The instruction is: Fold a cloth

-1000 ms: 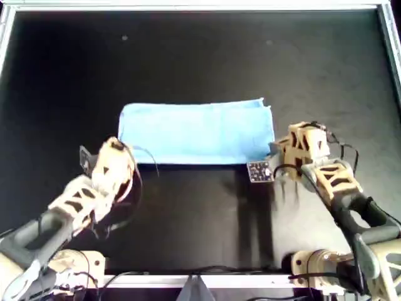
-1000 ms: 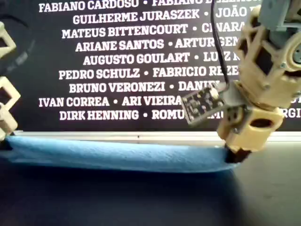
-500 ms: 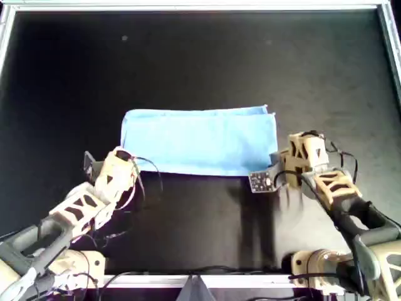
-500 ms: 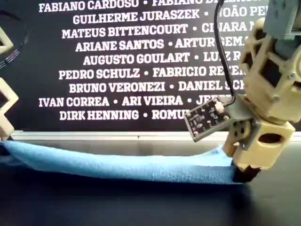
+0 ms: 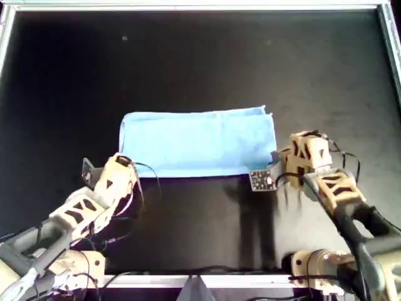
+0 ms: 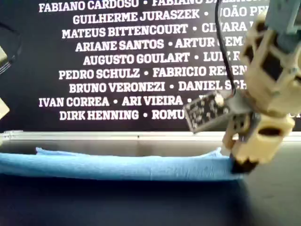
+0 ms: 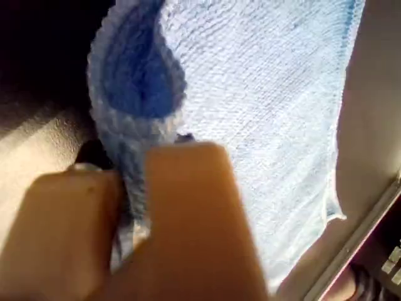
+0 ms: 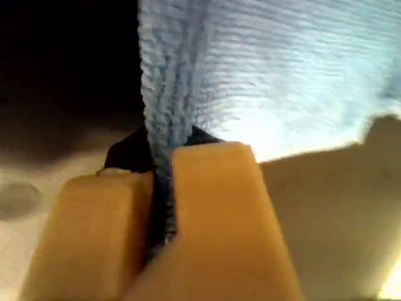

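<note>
The light blue cloth (image 5: 197, 141) lies folded into a long strip on the black table and also shows in the exterior view (image 6: 127, 167). My first gripper (image 7: 133, 194) is shut on a bunched edge of the cloth (image 7: 269, 94). My second gripper (image 8: 164, 188) is shut on a folded edge of the cloth (image 8: 282, 63). In the overhead view one arm's gripper (image 5: 123, 168) pinches the cloth's near left corner and another's (image 5: 280, 160) pinches its near right corner. The wrist views do not show which arm is which.
A metal frame (image 5: 188, 5) borders the black table. A small circuit board (image 5: 261, 179) hangs beside the gripper at the overhead view's right. A dark wall with white names (image 6: 117, 61) stands behind the table in the exterior view.
Both grippers drew the cloth's near edge toward the table's near side. In the exterior view the cloth sank and lies flatter, and the gripper at the right rose slightly.
</note>
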You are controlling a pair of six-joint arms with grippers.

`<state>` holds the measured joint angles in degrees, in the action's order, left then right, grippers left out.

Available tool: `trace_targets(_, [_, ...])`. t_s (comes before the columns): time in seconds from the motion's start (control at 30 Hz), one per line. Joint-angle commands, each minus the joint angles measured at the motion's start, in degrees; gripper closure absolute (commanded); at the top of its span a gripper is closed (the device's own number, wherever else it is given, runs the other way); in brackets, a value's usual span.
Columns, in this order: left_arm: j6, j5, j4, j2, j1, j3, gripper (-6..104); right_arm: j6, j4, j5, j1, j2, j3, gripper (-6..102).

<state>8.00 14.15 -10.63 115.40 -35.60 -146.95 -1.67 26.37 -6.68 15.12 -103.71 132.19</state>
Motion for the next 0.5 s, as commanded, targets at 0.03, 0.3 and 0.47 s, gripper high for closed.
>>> trace_targets(0.03, [-0.44,0.7,0.26,2.81,-1.23,0.26,59,0.97,0.88,-0.62,0.0,-12.66,2.55,65])
trace_targets(0.3, [-0.44,0.79,0.18,2.9,-1.49,-3.16,13,1.14,0.88,-0.62,-0.79,-33.84,15.21,51])
trace_targets(0.47, [-0.44,0.79,0.18,6.86,-1.49,-7.73,11,1.14,0.97,0.18,-0.88,-38.76,20.04,51])
